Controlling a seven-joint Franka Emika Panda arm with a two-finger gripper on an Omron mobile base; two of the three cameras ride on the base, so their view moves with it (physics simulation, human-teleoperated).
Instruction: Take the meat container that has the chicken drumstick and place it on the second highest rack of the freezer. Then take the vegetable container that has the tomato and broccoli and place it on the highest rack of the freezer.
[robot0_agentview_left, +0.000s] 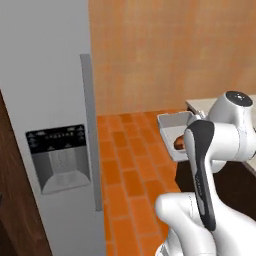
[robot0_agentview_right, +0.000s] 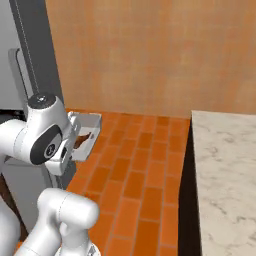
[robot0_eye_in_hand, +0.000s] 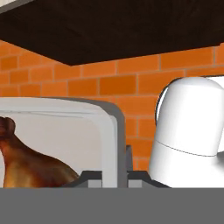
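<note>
- White arm folds at right in the left base view and at left in the right one, its end effector clenched on the rim of the meat container.
- Glossy brown chicken drumstick lies in that pale rounded tray, lower left of the hand view, just beside the fingers.
- Grey freezer stands at left, closed, above orange brick floor.

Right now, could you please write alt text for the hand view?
The gripper is shut on the rim of a white meat container holding a glossy brown chicken drumstick. Behind lies orange brick floor, under a dark counter side.
</note>
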